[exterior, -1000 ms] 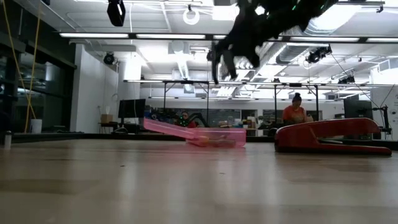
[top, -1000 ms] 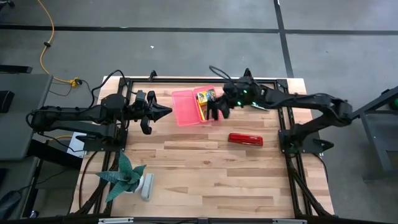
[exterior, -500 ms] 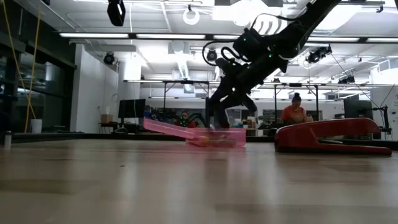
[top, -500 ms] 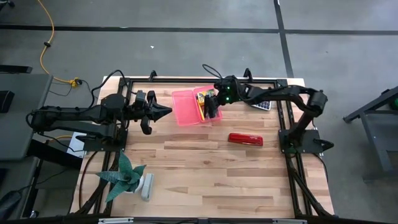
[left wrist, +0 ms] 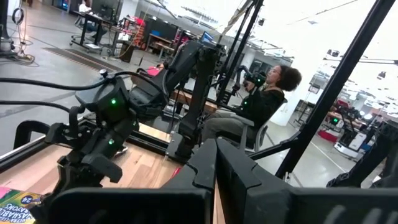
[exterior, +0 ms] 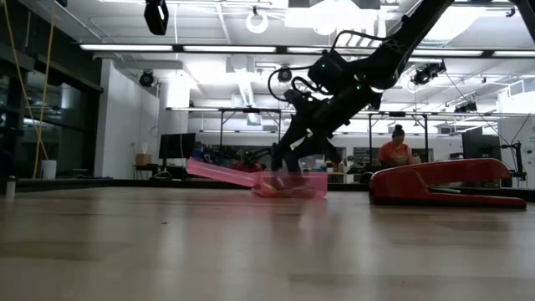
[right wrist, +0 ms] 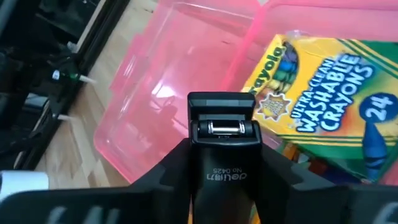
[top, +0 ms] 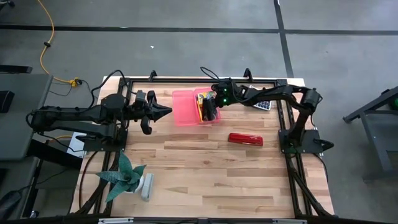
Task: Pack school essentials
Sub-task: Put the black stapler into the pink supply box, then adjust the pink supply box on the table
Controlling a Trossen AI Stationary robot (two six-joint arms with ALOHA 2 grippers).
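Covering the middle of the high view, a pale wooden tabletop (top: 205, 174) stands on grey floor; the low view shows a workshop with one seated person (exterior: 396, 151) behind. The right end effector (top: 209, 112) grasps one black stapler (right wrist: 222, 163) over one pink box (top: 185, 107), upper centre, where one crayon box (right wrist: 323, 106) lies. The left end effector (top: 163, 112) hangs left of the pink box; it is shut. One red stapler (top: 245, 139) lies apart.

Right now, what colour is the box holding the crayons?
Pink, translucent; clearest in the right wrist view.
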